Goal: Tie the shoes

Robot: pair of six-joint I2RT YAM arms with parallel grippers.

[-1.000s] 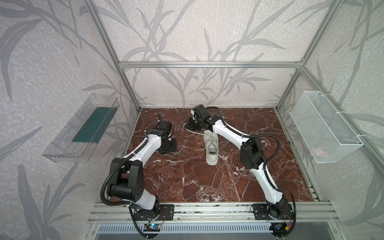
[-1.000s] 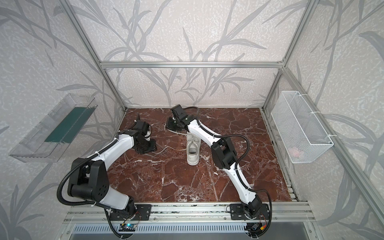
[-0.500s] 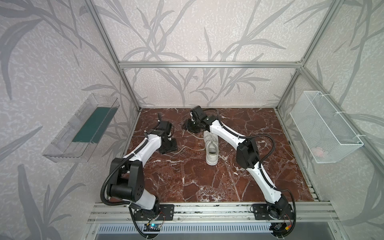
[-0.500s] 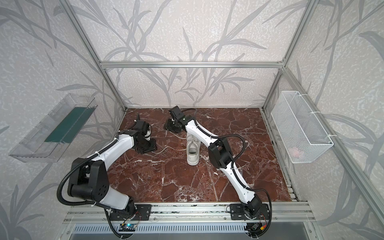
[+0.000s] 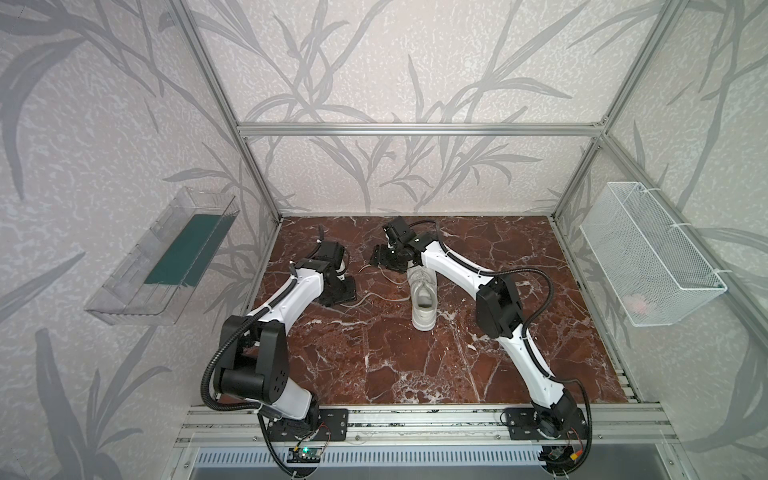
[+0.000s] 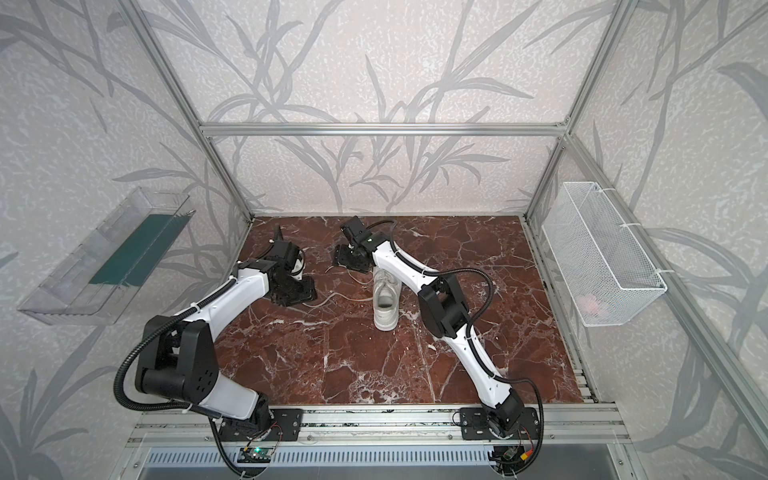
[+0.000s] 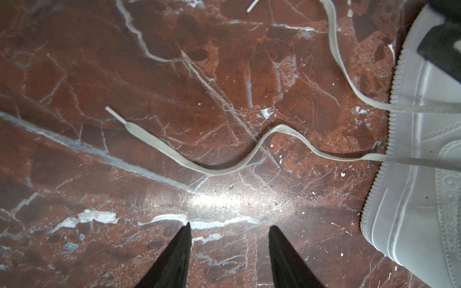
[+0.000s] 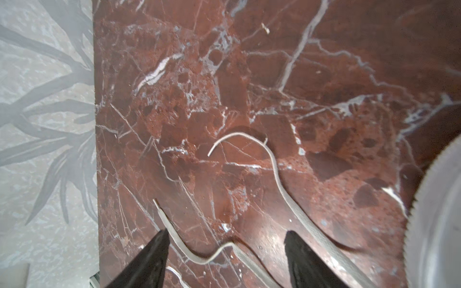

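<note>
A white sneaker (image 5: 424, 299) (image 6: 385, 301) stands mid-table on red marble, untied, its heel toward the front. Both flat white laces trail off to its left. My left gripper (image 5: 338, 291) (image 7: 229, 227) is open just above the floor, with bare marble between its fingers. One lace (image 7: 159, 144) lies ahead of it, running back to the sneaker (image 7: 419, 187). My right gripper (image 5: 386, 262) (image 8: 226, 232) is open near the shoe's toe. A wavy lace end (image 8: 199, 259) rests loose on the floor between its fingers, and the other lace (image 8: 274, 169) curls beside it.
A clear plastic bin (image 5: 166, 257) with a green pad hangs on the left wall. On the right wall is a white wire basket (image 5: 648, 253). The patterned wall (image 8: 45, 124) meets the marble close ahead of my right gripper. Aluminium frame posts stand at the back corners.
My right gripper went from shut to wide open, and the lace end now lies loose on the floor. That arm drifted slightly back toward me. The left arm has not moved.
</note>
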